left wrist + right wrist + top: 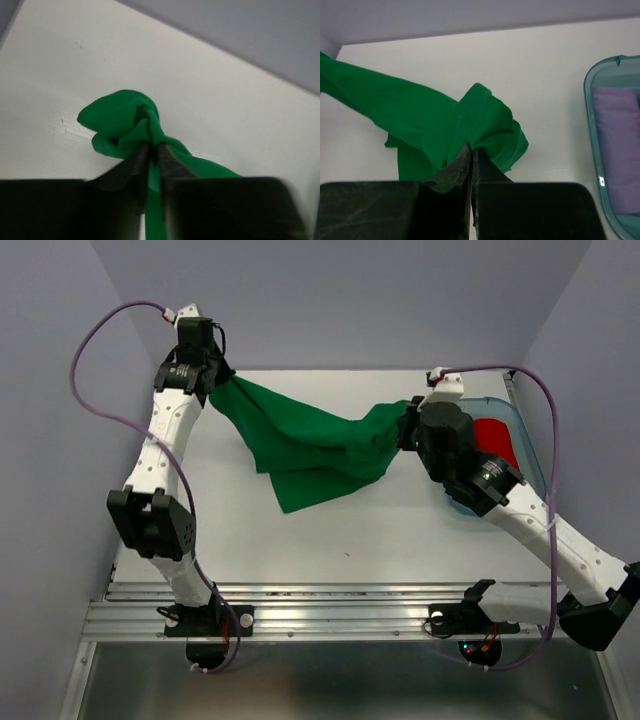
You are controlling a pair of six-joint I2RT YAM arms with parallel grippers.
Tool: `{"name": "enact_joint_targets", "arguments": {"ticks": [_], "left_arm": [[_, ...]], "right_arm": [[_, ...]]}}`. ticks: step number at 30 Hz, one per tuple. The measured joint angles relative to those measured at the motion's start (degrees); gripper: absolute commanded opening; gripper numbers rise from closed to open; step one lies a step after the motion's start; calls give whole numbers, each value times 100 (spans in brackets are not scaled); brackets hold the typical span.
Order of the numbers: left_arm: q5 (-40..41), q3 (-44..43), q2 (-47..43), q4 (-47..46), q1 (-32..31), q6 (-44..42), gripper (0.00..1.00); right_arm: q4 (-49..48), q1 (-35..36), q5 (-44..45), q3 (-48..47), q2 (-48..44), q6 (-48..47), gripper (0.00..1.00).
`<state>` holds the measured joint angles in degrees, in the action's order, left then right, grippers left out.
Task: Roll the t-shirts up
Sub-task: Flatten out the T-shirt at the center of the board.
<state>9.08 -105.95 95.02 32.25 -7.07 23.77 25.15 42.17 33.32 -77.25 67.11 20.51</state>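
Green t-shirt [310, 445] held up between two arms, above the white counter [400, 530].

The left jaws are clamped on one bunched end of the shirt near the far left corner of the counter, and a fold of cloth runs between the two fingers [135, 162]. The right jaws are pressed together on the other end, further to the right, and the cloth spreads out from their tips. Between them the shirt hangs slack, and its loose lower part droops to the counter. Behind the right arm [530, 515] stands a clear blue bin [590, 125] with a red t-shirt [495, 435] and a pale lilac t-shirt [617, 145] inside. A small white sticker [601, 181] on the bin is too small for me to read.
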Motion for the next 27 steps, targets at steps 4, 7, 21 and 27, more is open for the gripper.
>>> {"name": "enact_joint_targets", "arguments": {"ticks": [4,7,21,27], "left_arm": [[-52,-404,1097,13,2,-74,84],[-98,-916,1895,87,0,-114,86],[-7,1919,529,-289,-581,-66,47],[-260,3226,133,-785,-719,321,66]], "right_arm": [[-234,0,63,986,-85,184,8],[-326,0,-76,2000,-232,498,17],[-11,-2,-789,3777,-468,1714,57],[-365,-11,-1062,3300,101,1572,57]]}}
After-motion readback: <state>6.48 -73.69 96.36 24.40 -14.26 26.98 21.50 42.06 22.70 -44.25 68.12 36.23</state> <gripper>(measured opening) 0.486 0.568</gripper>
